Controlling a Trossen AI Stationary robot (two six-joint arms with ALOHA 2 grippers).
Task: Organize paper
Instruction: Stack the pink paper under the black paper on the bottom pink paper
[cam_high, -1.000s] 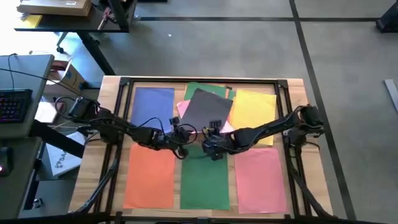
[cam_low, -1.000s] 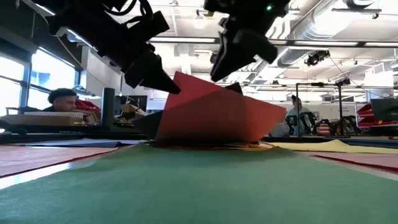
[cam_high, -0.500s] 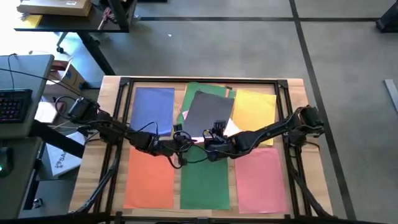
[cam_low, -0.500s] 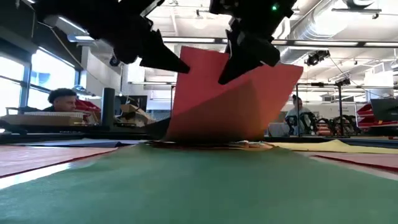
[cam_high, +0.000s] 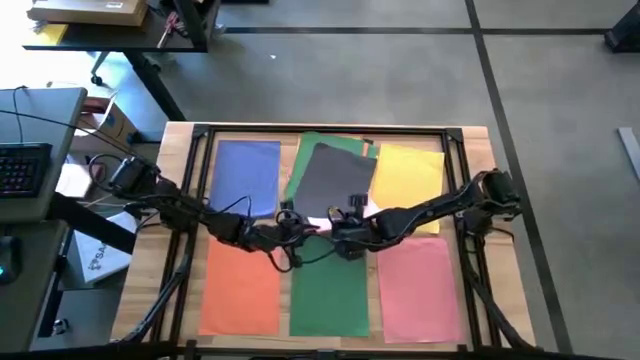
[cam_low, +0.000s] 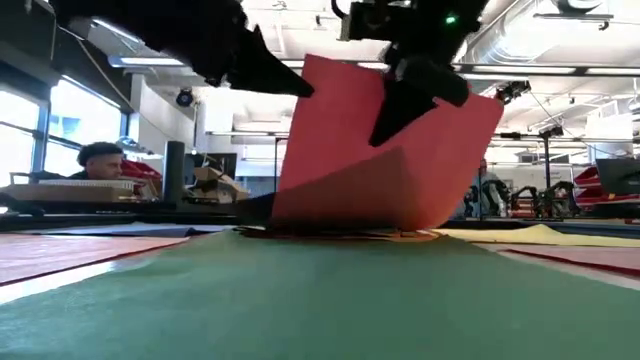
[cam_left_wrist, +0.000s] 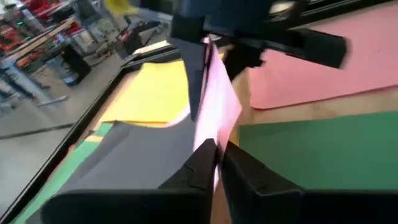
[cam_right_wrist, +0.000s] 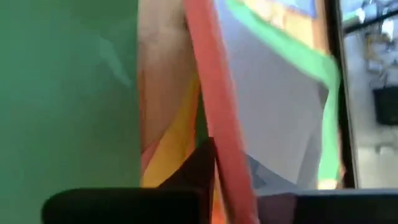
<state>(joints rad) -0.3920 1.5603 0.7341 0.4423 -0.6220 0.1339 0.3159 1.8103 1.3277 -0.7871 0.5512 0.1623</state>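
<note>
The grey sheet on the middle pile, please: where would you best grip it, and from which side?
Take the grey sheet by its near edge, coming from the table's front. In the left wrist view that edge curls up off the pile beside the raised pink sheet; the rest lies flat, giving a tool nothing to pinch.

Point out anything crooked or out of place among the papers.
The dark grey sheet lies askew over the green sheet at the table's far middle. A pink sheet stands lifted on edge, pinched by the left tool and right tool.
</note>
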